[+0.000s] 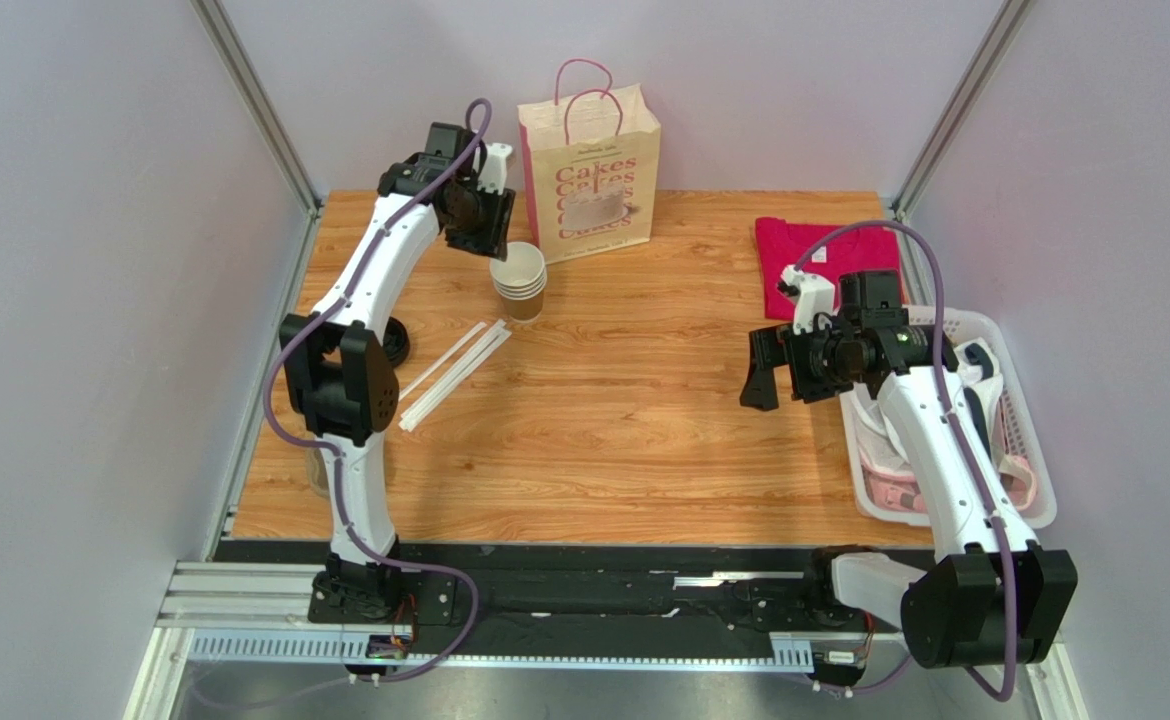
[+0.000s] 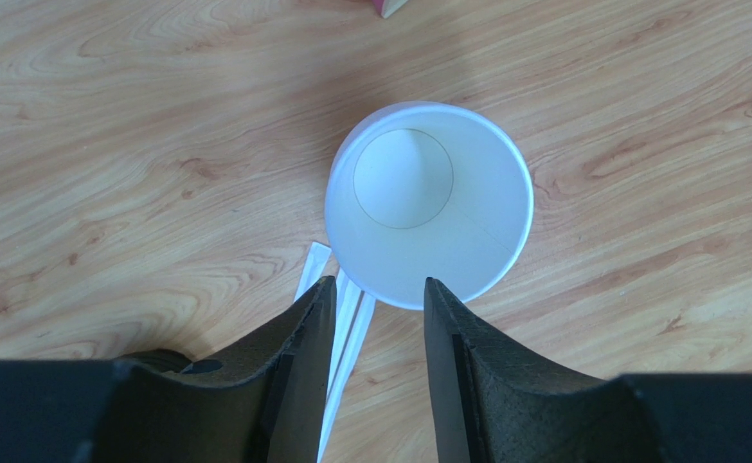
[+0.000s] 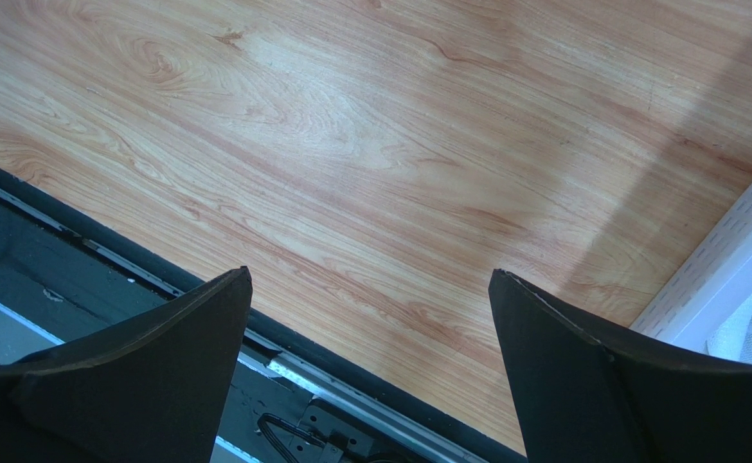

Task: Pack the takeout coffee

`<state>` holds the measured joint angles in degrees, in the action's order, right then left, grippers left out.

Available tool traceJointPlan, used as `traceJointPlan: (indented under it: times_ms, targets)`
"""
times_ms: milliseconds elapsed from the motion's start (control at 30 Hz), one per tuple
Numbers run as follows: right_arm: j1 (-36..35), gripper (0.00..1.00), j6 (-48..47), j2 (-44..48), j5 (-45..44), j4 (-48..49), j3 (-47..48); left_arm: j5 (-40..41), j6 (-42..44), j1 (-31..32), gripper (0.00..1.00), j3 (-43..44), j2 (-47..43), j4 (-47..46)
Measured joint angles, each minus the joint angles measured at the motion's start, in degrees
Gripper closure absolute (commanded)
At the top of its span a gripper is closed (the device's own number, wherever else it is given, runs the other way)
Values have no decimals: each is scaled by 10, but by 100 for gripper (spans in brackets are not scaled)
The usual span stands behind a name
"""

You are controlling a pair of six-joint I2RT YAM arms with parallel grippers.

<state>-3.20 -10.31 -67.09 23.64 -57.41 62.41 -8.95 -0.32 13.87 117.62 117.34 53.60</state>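
Note:
A stack of brown kraft paper cups (image 1: 519,282) stands at the back left of the table. In the left wrist view the top cup (image 2: 428,203) shows from above, white inside, empty and without a lid. My left gripper (image 1: 483,222) hangs above and just left of the stack. It is open (image 2: 378,282) and empty, with the cup's near rim just past the fingertips. My right gripper (image 1: 769,369) is wide open (image 3: 370,275) and empty, over the table right of centre. No black lid shows clearly.
A cream paper bag with pink handles (image 1: 591,162) stands behind the cups. White wrapped straws (image 1: 453,372) lie left of centre (image 2: 346,338). A dark round thing (image 1: 396,342) lies by the left arm. A red cloth (image 1: 817,248) lies back right. A white basket (image 1: 1030,450) stands at the right edge (image 3: 727,270).

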Motion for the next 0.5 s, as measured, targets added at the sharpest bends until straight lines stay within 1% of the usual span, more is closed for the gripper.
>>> traceJointPlan:
  times_ms: [233,500]
  targets:
    - [0,0,0,-2,8,-1,0,20,-3,0,57,26,35,-3]
    - [0,0,0,-14,23,-3,0,46,-2,0,59,40,52,-3]
